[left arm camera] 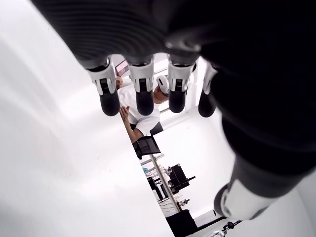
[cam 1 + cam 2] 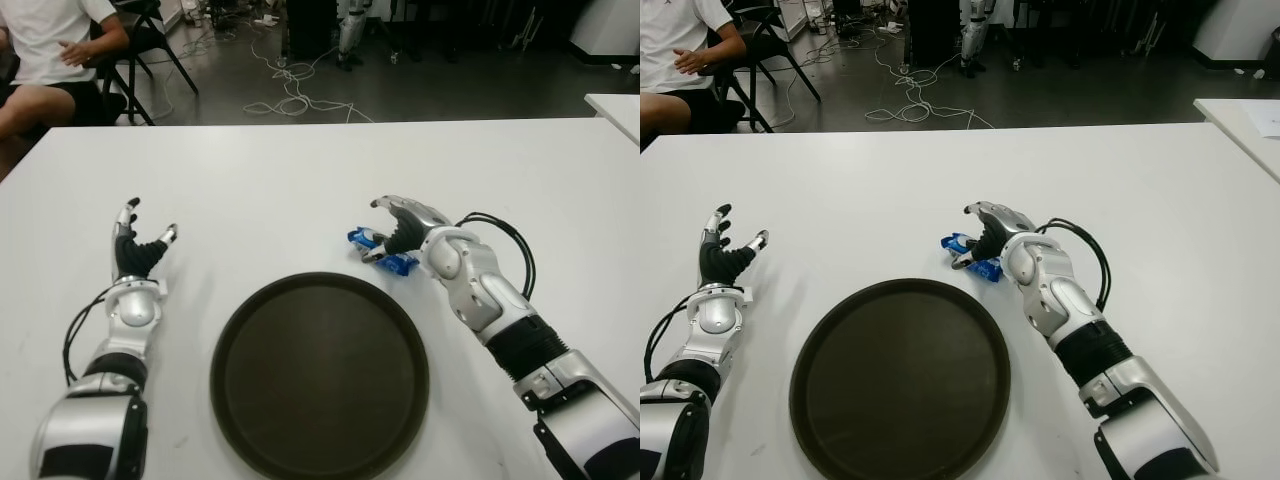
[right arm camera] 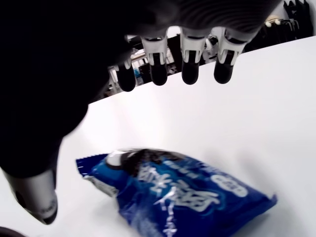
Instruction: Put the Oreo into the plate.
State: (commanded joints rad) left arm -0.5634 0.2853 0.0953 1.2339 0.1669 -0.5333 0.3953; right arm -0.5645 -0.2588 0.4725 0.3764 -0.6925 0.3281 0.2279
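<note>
Oreo pack (image 3: 182,190): small blue crinkly bag, flat on white table (image 2: 300,180), just past rim of dark round plate (image 2: 320,375). Prob. light, soft, slippery; cookies inside may crack. Best pinched across middle, gently. Right hand (image 2: 400,230) right over it, fingers (image 3: 190,69) spread apart, not closed yet. Left hand (image 2: 138,248) w/ fingers open, empty, left of plate.

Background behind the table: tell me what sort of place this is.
Probably a robotics lab or workshop: loose cables trail over the dark floor, a seated person watches from a folding chair, and the white table serves as test bench.
</note>
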